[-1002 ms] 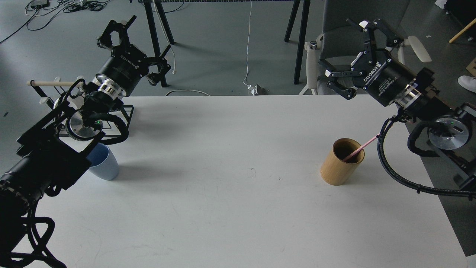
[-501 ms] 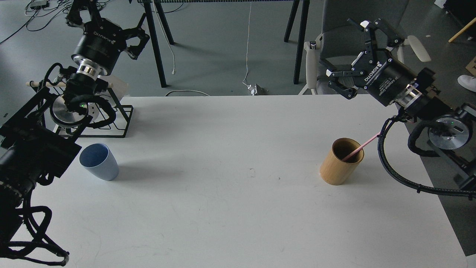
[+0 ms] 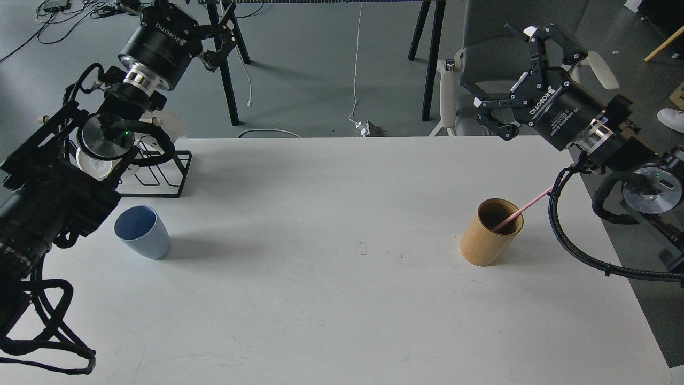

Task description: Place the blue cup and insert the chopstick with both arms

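Cup: our blue cup stands upright on the table, mouth up, near the left edge. It is well below and to the near side of our left jaws, touching nothing but the tabletop.

Chopstick: we see one pink stick leaning in the holder, its upper end slanting up and to the right over the rim toward our right arm's cable. It lies below our right jaws and apart from them.

Holder: a tan bamboo cylinder, upright on the right part of the table, well apart from the cup.

Right gripper: held above the table's far right edge, jaws spread wide with nothing between them.

Left gripper: raised high past the table's far left corner, at the top edge of our view. Part of it is cut off, so we cannot tell how its jaws stand.

Rack: a black wire rack at the far left corner, below our left jaws, partly hidden by our left arm.
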`<state>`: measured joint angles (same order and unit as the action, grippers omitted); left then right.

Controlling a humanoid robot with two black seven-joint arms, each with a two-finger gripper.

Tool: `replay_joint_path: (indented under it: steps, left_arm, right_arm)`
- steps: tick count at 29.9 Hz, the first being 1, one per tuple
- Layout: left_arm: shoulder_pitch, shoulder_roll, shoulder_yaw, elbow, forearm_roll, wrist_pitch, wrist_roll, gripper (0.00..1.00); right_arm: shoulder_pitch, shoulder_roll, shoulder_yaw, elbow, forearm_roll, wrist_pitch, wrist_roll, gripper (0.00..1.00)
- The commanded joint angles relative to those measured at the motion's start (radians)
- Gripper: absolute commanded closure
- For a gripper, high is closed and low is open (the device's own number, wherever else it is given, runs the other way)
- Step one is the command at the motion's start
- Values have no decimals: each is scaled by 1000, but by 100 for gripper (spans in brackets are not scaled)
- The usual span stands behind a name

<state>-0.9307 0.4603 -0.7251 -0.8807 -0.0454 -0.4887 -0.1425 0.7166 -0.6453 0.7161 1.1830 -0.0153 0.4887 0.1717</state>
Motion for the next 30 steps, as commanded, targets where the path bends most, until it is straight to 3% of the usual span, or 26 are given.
replay_joint_path:
  steps: [1, 2, 3, 5, 8, 10, 14, 16, 23, 27, 30]
  left_arm:
    - [-85, 139, 134, -96, 53, 0, -60, 0]
    - [-105, 180, 166, -115, 62, 0, -99, 0]
    - [-127, 234, 196, -145, 74, 0, -170, 0]
    - [-164, 366, 232, -228, 123, 0, -346, 1]
    - [-189, 567, 263, -381, 237, 0, -346, 2]
    - [-189, 684, 266, -481, 288, 0, -346, 8]
    - [-177, 816, 271, -537, 302, 0, -346, 9]
    - [-168, 842, 291, -537, 358, 0, -346, 1]
    - [-165, 856, 424, -540, 841, 0, -346, 1]
    - [-160, 844, 577, -538, 1238, 129, -346, 1]
    - [-158, 807, 682, -528, 1427, 182, -346, 1]
  right_arm:
    - [-3, -1, 20, -6, -2, 0, 0, 1]
    - [-5, -1, 25, -8, -2, 0, 0, 1]
    - [-5, -1, 28, -9, -3, 0, 0, 1]
    - [-5, -1, 34, -10, -3, 0, 0, 1]
    - [-6, -1, 34, -19, -3, 0, 0, 1]
    - [-11, -1, 34, -25, -3, 0, 0, 1]
    - [-19, -1, 34, -28, -3, 0, 3, 1]
    - [-25, -1, 34, -28, -3, 0, 3, 1]
    - [-31, -11, 40, -42, -3, 0, 3, 1]
    - [-40, -30, 40, -51, -3, 0, 3, 1]
    - [-48, -36, 40, -57, -3, 0, 3, 1]
